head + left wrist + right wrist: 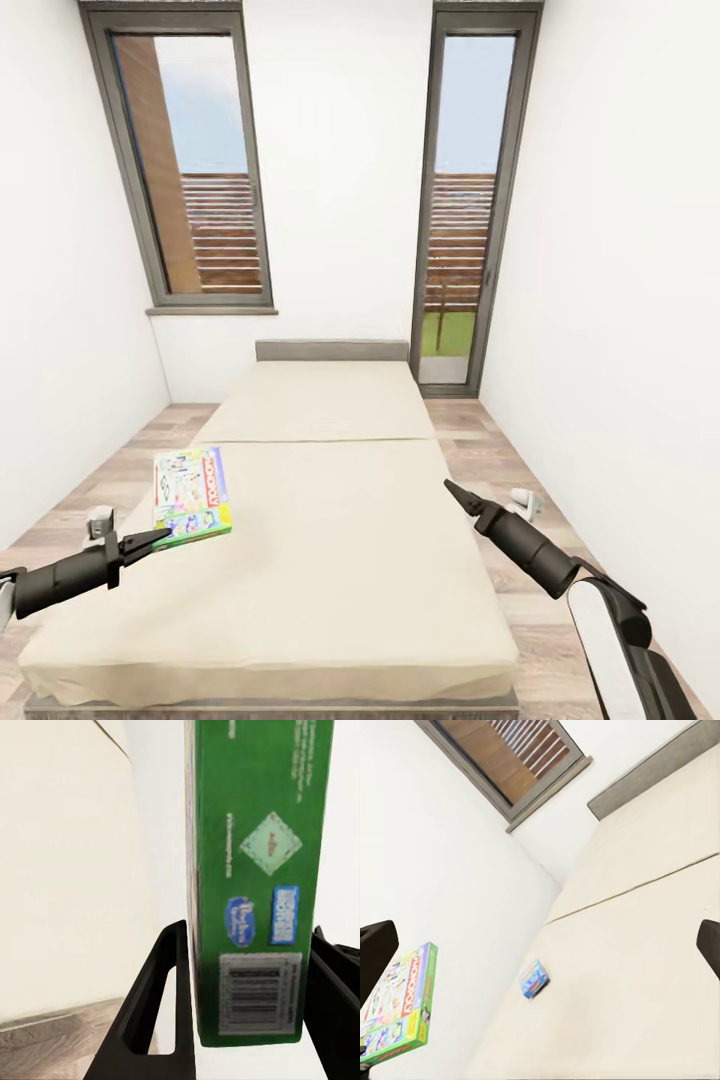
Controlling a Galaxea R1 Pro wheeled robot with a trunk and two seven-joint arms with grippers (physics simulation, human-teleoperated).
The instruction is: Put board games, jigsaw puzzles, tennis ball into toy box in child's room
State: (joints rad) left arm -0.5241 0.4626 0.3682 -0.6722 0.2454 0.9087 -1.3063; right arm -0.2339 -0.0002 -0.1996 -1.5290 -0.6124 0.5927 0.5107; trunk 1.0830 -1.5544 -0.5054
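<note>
Beige smooth bed [330, 560], left hand [247, 1012] clamped on flat glossy white-green board game [192, 497], right hand [452, 490] spread apart

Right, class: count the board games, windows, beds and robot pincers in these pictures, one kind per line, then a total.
Board games: 2, green-white game and small blue game
Windows: 2, left window and right window
Beds: 1, bed
Pincers: 2, left pincer and right pincer
Total: 7
</note>
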